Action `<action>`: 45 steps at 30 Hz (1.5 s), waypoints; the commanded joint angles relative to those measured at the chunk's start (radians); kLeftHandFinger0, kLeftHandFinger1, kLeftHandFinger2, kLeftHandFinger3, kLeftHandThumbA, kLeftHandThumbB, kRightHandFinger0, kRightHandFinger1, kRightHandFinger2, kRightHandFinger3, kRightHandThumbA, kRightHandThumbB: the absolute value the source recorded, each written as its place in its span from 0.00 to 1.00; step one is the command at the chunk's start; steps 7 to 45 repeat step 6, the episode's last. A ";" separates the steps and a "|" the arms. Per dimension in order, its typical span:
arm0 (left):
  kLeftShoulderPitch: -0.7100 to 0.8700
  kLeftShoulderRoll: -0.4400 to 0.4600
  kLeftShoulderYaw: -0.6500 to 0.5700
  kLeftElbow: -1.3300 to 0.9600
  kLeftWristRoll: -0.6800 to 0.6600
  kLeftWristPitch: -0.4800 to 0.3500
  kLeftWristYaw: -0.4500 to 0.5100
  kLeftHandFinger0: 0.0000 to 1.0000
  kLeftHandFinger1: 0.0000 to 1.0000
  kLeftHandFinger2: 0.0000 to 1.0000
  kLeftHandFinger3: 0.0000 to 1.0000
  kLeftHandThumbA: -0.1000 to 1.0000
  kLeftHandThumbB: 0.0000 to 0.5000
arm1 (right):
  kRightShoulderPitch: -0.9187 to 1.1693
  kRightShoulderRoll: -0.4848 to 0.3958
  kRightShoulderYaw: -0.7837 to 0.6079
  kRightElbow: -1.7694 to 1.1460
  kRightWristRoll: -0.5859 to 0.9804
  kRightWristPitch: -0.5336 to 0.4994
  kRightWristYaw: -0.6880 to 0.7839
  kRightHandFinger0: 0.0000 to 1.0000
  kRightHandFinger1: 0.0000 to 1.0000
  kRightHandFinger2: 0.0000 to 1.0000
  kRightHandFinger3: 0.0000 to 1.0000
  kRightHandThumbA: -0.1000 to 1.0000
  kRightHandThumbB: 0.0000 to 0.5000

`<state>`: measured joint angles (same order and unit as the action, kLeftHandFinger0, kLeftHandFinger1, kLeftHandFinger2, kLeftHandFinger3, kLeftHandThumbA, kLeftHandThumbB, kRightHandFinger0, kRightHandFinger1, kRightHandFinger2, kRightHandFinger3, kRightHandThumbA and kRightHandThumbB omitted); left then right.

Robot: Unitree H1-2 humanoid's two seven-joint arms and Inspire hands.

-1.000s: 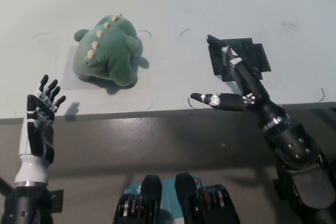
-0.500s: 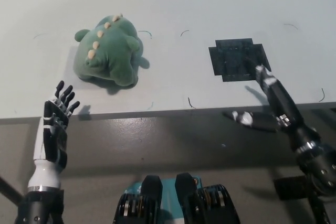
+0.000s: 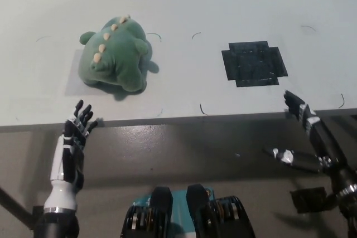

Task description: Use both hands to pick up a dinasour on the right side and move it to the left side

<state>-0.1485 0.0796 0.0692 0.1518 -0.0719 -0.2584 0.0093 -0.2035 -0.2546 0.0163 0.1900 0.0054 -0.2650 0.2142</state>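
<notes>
The dinosaur is seen resting on the tabletop, left of the black patch; both hands, left and right, are held empty with fingers apart; they should be kept clear of it.

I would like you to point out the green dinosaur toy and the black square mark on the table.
green dinosaur toy [image 3: 116, 54], head view, middle of its back.
black square mark [image 3: 254, 63], head view, centre of the patch.
</notes>
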 commanded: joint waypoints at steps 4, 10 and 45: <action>-0.002 -0.011 -0.013 0.039 0.018 -0.091 -0.006 1.00 1.00 1.00 1.00 1.00 0.89 | 0.075 -0.037 -0.027 -0.110 0.072 -0.062 0.027 1.00 1.00 1.00 1.00 1.00 0.25; 0.000 -0.017 -0.013 0.042 0.005 -0.086 -0.010 1.00 1.00 1.00 1.00 1.00 0.90 | 0.086 -0.038 -0.027 -0.114 0.074 -0.065 0.026 1.00 1.00 1.00 1.00 1.00 0.24; 0.000 -0.017 -0.013 0.042 0.005 -0.086 -0.010 1.00 1.00 1.00 1.00 1.00 0.90 | 0.086 -0.038 -0.027 -0.114 0.074 -0.065 0.026 1.00 1.00 1.00 1.00 1.00 0.24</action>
